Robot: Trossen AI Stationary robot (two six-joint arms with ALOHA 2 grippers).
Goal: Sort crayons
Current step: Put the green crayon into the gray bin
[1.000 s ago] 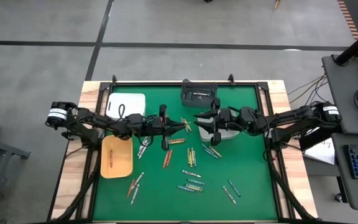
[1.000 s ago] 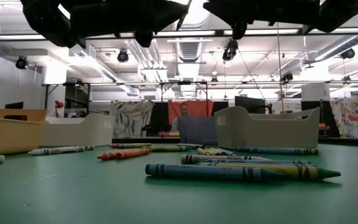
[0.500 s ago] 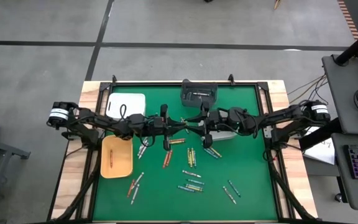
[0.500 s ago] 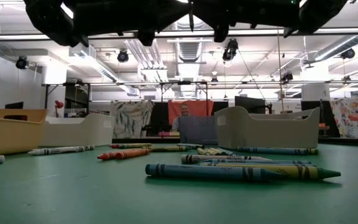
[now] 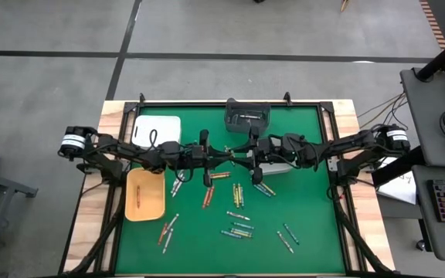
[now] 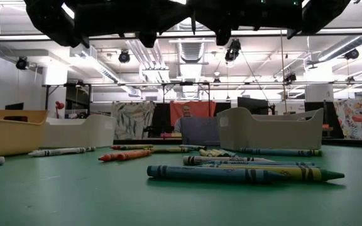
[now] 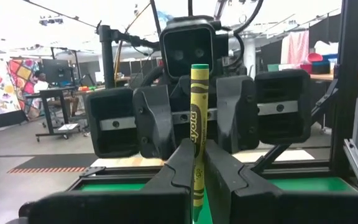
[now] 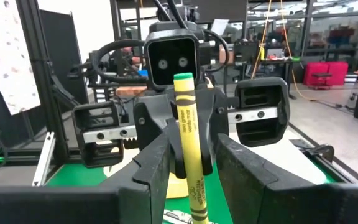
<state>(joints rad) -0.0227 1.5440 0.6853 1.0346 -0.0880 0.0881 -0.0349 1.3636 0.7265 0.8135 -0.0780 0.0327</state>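
My left gripper [image 7: 198, 154] is shut on a yellow-green crayon [image 7: 198, 118] and holds it above the middle of the green mat [image 5: 307, 224]. My right gripper [image 8: 192, 155] faces it from the table's right. It is open, with one finger on each side of the same crayon [image 8: 187, 130], and a gap shows on both sides. In the high view the two grippers meet tip to tip: left [image 5: 232, 157], right [image 5: 247, 159]. Several other crayons [image 5: 238, 210] lie flat on the mat, and show up close in the low view [image 6: 231, 172]. My left gripper pinches the crayon's lower part [image 7: 197, 169] between its two fingers. The fingers come about level from the table's left and lie across the crayon. The crayon stands upright, lifted clear of the mat, with most of its length above the fingertips.
On the left of the mat stand a white tray [image 5: 157, 127] and a tan tray [image 5: 145, 194]. A dark tray [image 5: 247, 116] is at the far edge, and a white bin [image 5: 283, 167] sits under my right arm. A person [image 6: 186, 113] sits in the room beyond the table.
My right gripper has moved toward the table's left, up to the left gripper. Its open fingers now stand on either side of the held crayon. The left gripper and the crayon have kept still.
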